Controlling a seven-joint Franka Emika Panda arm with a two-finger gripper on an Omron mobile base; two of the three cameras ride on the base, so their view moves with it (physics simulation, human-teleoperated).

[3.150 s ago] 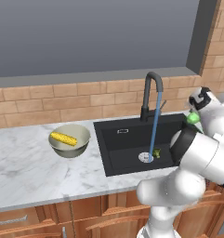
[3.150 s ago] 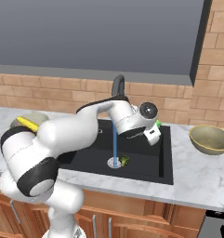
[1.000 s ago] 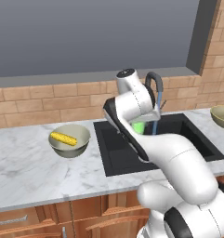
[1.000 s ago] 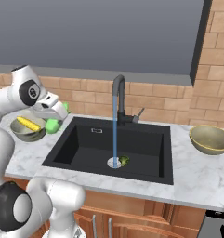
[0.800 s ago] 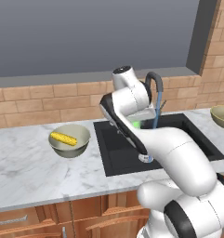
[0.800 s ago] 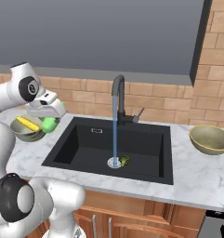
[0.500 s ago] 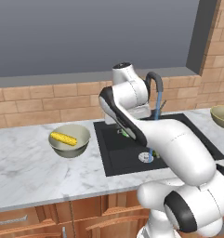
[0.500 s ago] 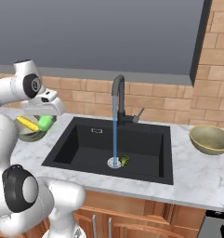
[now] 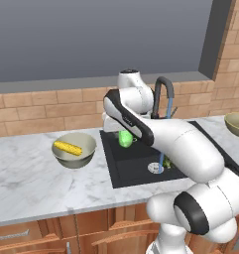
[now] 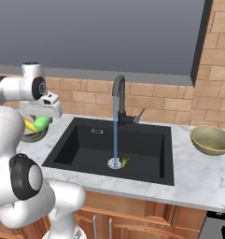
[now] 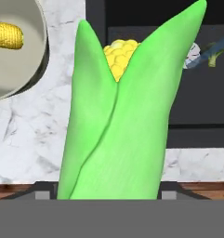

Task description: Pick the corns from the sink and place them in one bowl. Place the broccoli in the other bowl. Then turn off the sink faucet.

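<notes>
The wide pale grey-beige bowl [image 9: 84, 142] stands on the counter left of the sink [image 9: 136, 164] with a yellow corn cob [image 9: 67, 147] inside. My gripper [image 9: 124, 133] is shut on the second corn, a bright green husked piece [image 9: 125, 140], above the sink's left edge and just right of that bowl. In the hand view this husked corn [image 11: 118, 125] sits between the fingertips, with the pale bowl [image 11: 20, 69] at upper left. The broccoli [image 10: 125, 161] lies beside the drain [image 10: 114, 163]. Water runs from the black faucet [image 10: 118, 100]. The olive-tan bowl [image 10: 211, 139] sits on the right counter.
A brick backsplash and a dark window ledge run behind the counter. Marble counter [image 9: 36, 183] stretches left and in front of the pale bowl. Wooden cabinet fronts lie below the counter edge.
The arm has swung left across the sink with the green husked corn still gripped, from near the faucet to the sink's left edge by the pale bowl.
</notes>
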